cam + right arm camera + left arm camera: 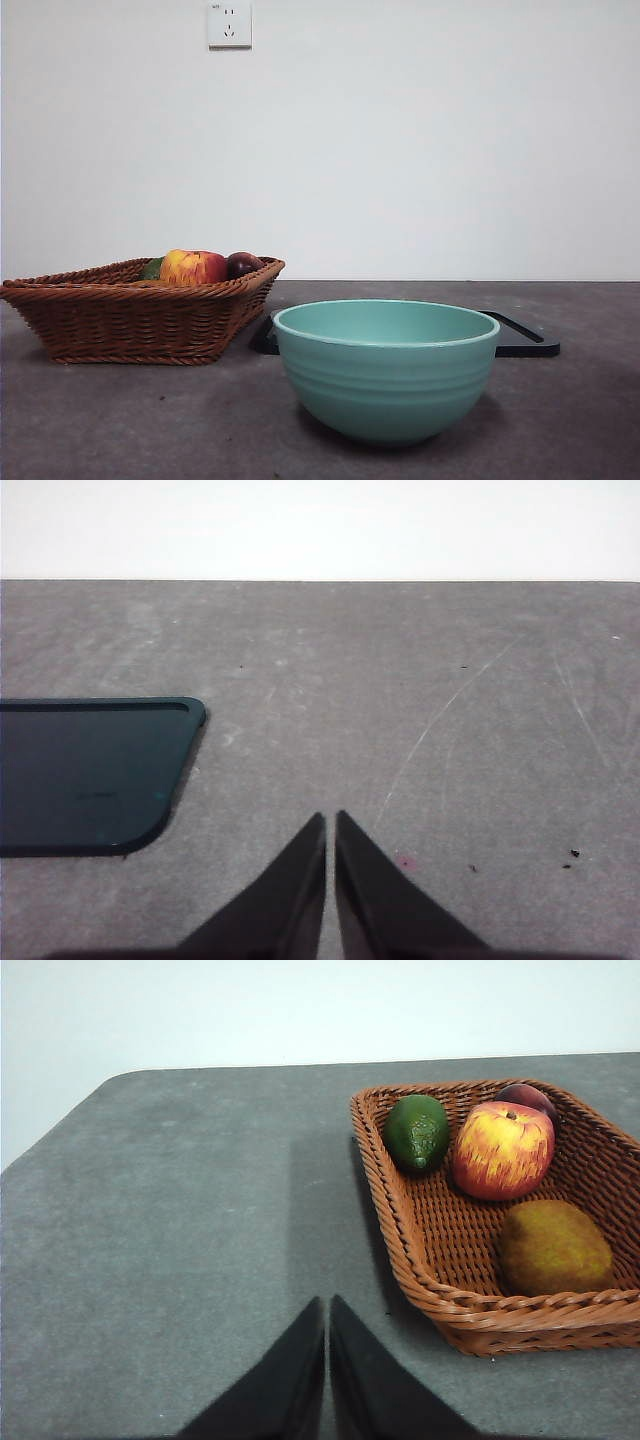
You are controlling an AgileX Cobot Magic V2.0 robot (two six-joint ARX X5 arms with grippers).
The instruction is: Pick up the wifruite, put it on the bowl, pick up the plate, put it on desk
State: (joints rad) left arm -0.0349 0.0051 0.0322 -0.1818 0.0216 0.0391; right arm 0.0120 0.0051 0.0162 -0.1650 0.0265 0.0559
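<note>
My left pincer [327, 1360] hangs clenched over the matte grey table [190, 1240]; the fuzzy brown wifruite [555, 1248] lies in the brown wicker basket [420, 1270] just beside it. My right pincer [330, 875], clenched too, hovers near the glossy black tray [90, 775]. The ribbed teal bowl [386, 368] sits before a white wall [400, 130].
</note>
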